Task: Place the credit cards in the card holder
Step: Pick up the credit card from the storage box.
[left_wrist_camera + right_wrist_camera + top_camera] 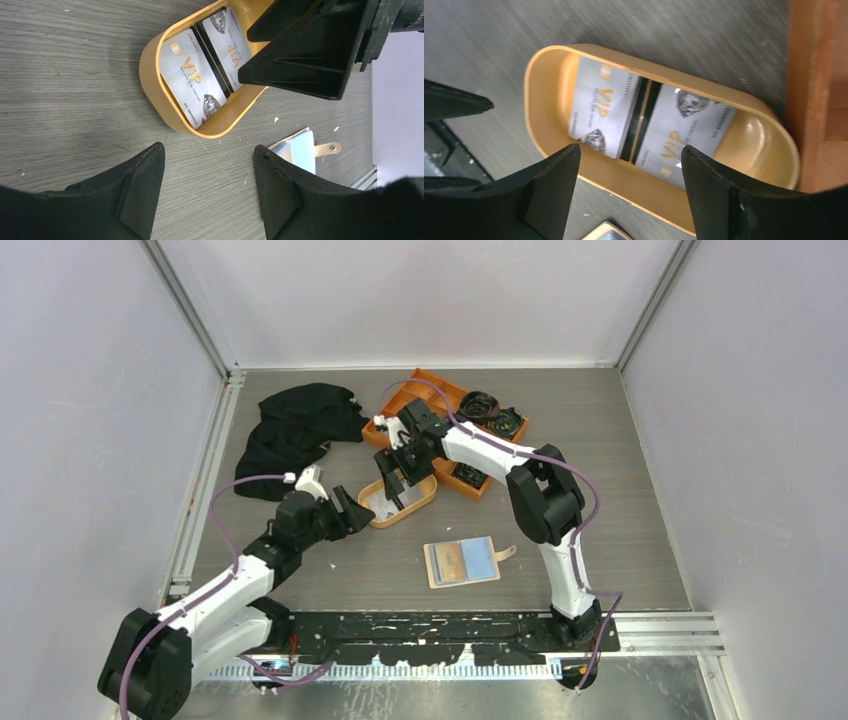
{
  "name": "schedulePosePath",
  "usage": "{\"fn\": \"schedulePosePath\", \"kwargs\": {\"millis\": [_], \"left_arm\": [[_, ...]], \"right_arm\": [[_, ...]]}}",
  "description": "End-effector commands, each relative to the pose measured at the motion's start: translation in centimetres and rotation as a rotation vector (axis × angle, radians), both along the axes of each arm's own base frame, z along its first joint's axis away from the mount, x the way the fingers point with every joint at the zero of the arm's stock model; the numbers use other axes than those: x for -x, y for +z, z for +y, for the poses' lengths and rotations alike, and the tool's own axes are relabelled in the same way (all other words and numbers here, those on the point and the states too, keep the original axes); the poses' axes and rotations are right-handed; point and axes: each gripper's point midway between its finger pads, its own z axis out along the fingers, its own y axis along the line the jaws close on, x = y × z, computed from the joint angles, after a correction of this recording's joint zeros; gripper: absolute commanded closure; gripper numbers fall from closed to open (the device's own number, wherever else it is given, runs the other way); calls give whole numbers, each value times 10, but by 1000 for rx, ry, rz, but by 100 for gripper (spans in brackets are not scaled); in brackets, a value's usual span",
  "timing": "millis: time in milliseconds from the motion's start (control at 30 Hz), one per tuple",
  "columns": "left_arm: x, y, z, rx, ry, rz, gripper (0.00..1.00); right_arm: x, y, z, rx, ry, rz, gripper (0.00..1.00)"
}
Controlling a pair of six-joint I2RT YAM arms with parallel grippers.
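Over the oval dish holding two white credit cards, my right gripper hangs open and empty. My left gripper gapes beside it; the card holder lies open nearby.

Oval dish beside divided tray; black cloth (crumpled) back left

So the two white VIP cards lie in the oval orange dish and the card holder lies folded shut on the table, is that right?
Not quite: the card holder lies open on the table, as the top view shows. The two white VIP cards do lie in the oval orange dish.
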Motion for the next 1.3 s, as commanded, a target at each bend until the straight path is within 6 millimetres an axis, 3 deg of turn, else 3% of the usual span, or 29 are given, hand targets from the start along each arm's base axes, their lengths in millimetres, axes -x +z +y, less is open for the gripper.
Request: {"fn": "schedulePosePath", "kwargs": {"millis": [0, 333, 600, 1000, 1267], "left_arm": [[-13, 15, -9, 60, -24, -54, 35], [-25, 5, -15, 65, -59, -14, 50], [-28, -2, -19, 74, -79, 9, 56], [-29, -3, -25, 91, -110, 27, 65], [-28, -2, -25, 93, -111, 31, 67]], "right_arm": [[-29, 6, -6, 72, -88, -105, 21], [-32, -15, -11, 142, -138, -92, 18], [-13, -24, 4, 84, -126, 34, 19], [17, 7, 40, -161, -91, 272, 23], [23, 32, 47, -274, -80, 347, 31]]}}
